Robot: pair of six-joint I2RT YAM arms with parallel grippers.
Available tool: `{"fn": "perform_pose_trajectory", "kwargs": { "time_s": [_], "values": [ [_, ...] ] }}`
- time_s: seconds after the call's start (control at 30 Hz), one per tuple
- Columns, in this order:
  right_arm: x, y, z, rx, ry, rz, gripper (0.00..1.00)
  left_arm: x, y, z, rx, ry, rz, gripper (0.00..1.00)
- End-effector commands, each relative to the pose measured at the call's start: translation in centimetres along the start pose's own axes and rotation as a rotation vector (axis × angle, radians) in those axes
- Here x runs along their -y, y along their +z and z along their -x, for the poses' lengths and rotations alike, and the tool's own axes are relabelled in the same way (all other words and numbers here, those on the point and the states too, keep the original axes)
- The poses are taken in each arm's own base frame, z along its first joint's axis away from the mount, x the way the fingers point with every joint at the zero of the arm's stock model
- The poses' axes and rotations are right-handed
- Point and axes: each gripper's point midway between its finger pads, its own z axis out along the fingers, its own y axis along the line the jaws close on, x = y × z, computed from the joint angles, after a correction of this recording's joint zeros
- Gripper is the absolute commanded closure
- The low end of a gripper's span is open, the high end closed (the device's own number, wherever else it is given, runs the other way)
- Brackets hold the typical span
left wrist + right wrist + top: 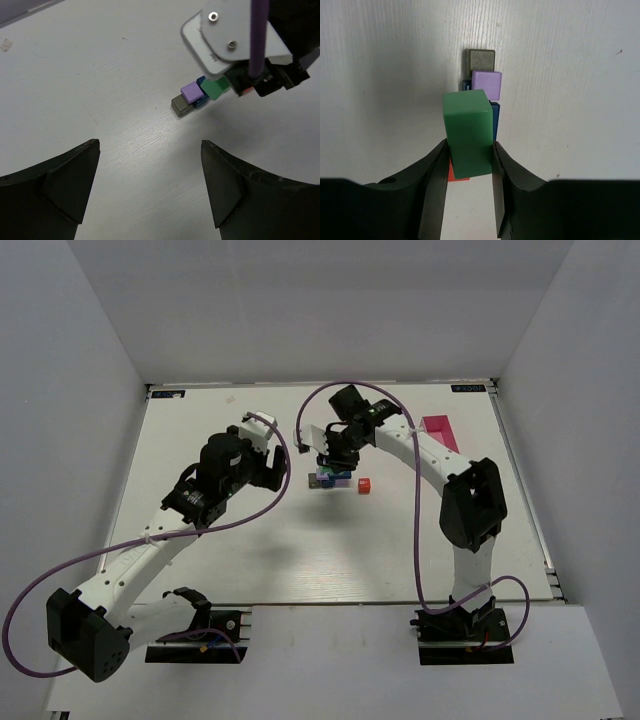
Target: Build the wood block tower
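Observation:
The wood block tower (pixel 328 480) is a small cluster at the table's middle. In the left wrist view it shows a dark grey block (pixel 181 105), a purple block (pixel 190 92) and a blue block (pixel 202 101). My right gripper (pixel 469 150) is shut on a green block (pixel 467 131) and holds it just above the blue block (pixel 494 120), close to the purple block (pixel 486 84) and the grey block (pixel 480 60). A red block (pixel 364 485) lies just right of the cluster. My left gripper (pixel 150 146) is open and holds nothing, a short way left of the cluster.
A pink tray (pixel 440 432) lies at the back right behind the right arm. The right gripper (pixel 240 70) and its purple cable (pixel 259 35) hang over the cluster's far side. White walls close in the table on three sides.

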Motion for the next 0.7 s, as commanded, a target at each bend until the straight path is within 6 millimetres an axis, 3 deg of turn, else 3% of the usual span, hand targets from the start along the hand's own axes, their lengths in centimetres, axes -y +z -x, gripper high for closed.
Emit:
{"fn": "perform_pose_trajectory", "kwargs": {
  "time_s": [0.0, 0.37, 0.67],
  "values": [
    [1.0, -0.9, 0.2, -0.028, -0.033, -0.024, 1.0, -2.1, -0.7, -0.3, 0.0, -0.044, 0.126, 0.07],
    [2.0, 1.0, -0.6, -0.081, -0.011, -0.028, 1.0, -5.7, -2.0, -0.4, 0.011, -0.153, 0.363, 0.04],
    [2.2, 1.8, -0.6, -0.097, 0.036, -0.028, 1.0, -6.7, -3.3, 0.6, 0.056, -0.173, 0.419, 0.01]
  ]
}}
